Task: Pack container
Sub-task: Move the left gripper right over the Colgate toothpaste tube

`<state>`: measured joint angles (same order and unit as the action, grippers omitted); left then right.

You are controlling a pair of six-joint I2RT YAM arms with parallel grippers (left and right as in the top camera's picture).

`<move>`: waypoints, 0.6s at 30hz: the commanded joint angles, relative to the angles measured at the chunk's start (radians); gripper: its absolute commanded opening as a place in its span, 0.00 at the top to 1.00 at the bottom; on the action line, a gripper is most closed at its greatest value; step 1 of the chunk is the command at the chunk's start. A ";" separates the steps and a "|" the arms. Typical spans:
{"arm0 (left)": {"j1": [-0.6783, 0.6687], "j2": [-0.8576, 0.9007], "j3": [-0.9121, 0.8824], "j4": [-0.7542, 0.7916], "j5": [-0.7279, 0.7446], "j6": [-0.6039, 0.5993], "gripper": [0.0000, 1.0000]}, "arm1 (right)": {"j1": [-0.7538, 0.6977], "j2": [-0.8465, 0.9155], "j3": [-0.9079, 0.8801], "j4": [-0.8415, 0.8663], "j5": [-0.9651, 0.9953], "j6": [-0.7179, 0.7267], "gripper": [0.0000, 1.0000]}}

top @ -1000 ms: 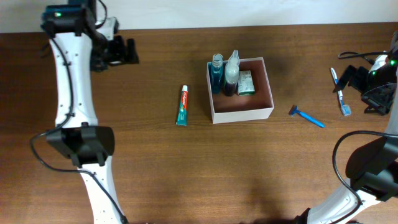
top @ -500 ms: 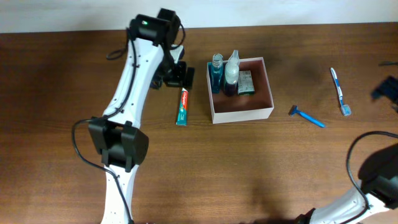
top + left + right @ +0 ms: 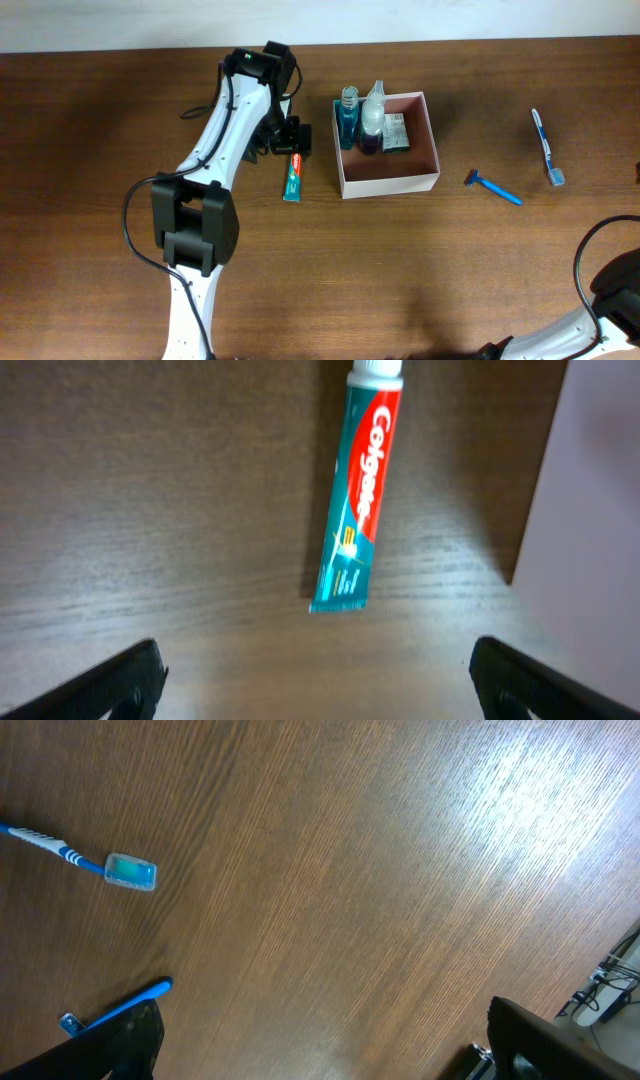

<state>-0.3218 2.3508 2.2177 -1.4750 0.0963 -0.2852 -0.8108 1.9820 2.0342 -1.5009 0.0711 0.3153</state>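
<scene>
Container: near the middle of the table, open top up, white walls, reddish-brown floor.
Inside it: a blue bottle and a clear bottle stand along the 11 to 12 o'clock wall, with a green-and-white packet just beside them.
Toothpaste: flat on the table at the container's 9 o'clock, cap toward 12.
Razor: at the container's 3 o'clock.
Toothbrush: at 3 o'clock, well apart.
Left gripper: above the tube's cap end, jaws spread wide, holding nothing.
Right gripper: over bare wood near razor and toothbrush, jaws wide apart, empty.
</scene>
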 commanded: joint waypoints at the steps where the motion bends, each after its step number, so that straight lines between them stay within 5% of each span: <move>1: -0.003 0.006 -0.048 0.021 -0.011 -0.014 0.01 | -0.001 -0.010 -0.002 0.003 0.010 0.015 0.01; 18: -0.062 0.006 -0.160 0.156 -0.120 -0.035 0.01 | -0.001 -0.010 -0.002 0.059 0.039 0.015 0.01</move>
<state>-0.3592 2.3508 2.0613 -1.3323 -0.0010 -0.3080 -0.8108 1.9820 2.0342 -1.4452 0.0902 0.3180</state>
